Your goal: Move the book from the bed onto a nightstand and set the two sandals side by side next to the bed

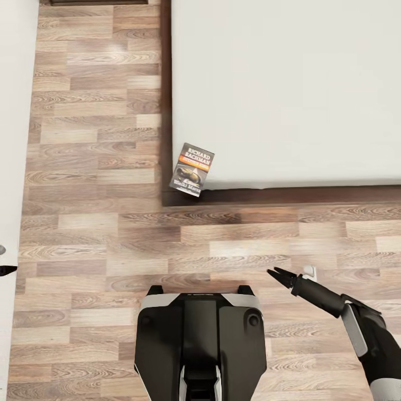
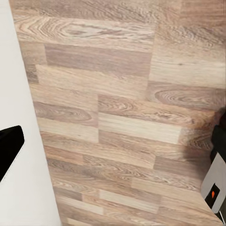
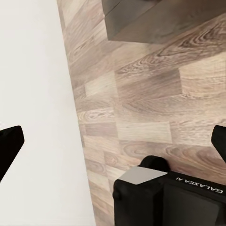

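Right gripper (image 1: pixel 281 274): low over the plank floor (image 1: pixel 83 167), at the end of a dark forearm; fingers (image 1: pixel 277 273) apart, nothing between them. In the right wrist view, two dark fingertips (image 3: pixel 9 146) at opposite edges of the frame, with floor, white wall (image 3: pixel 33 94) and the robot's black base (image 3: pixel 174 197) between.

Left gripper (image 1: pixel 4 262): only dark tips at the edge of the head view, against the white wall (image 1: pixel 11 111). Two dark fingertips (image 2: pixel 9 148) in the left wrist view, at opposite edges, with wall (image 2: pixel 19 141) and floor (image 2: pixel 122 94) between. Open.

Book (image 1: pixel 192 170): ahead of the right gripper and toward the left-arm side, well apart from it. Dark cover, white "RICHARD BACHMAN" lettering, orange band. Lies at the near corner of the bed (image 1: pixel 289 89), overhanging the mattress edge, tilted slightly.

Bed: light grey mattress on dark brown frame, beyond the right gripper, separated from it by bare floor.

Robot base (image 1: pixel 200 345): black and grey, just beside the right gripper on its inner side, between the two arms.

Dark brown wooden block (image 3: pixel 155 19): in the right wrist view, beyond the base; identity unclear.
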You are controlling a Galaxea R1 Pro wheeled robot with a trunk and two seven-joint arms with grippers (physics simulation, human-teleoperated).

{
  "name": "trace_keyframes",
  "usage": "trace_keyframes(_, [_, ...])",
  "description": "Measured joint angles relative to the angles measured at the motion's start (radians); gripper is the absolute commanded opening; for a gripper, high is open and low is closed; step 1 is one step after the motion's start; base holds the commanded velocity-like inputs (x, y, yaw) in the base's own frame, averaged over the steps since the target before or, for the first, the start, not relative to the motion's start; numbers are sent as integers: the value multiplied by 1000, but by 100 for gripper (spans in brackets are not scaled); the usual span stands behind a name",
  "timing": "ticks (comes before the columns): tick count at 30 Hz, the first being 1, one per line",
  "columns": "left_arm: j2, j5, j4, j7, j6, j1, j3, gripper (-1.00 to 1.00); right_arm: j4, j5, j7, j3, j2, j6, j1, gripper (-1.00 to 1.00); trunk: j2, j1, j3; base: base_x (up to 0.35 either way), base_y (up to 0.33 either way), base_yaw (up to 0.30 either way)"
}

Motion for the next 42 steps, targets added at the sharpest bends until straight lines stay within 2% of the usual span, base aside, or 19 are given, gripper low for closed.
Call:
trace_keyframes(11, [0, 0, -12, 0, 0, 0, 13, 100, 0, 0, 0, 6, -2, 0, -10, 100, 0, 0, 0, 0, 136, 0])
trace_keyframes(37, [-1, 7, -36, -4, 0, 0, 16, 100, 6, -14, 11, 6, 1, -2, -25, 100, 0, 0, 0, 6, 79, 0])
trace_keyframes(42, [-1, 5, -37, -5, 0, 1, 15, 100, 7, -35, 13, 6, 1, -1, -25, 100, 0, 0, 0, 76, 134, 0])
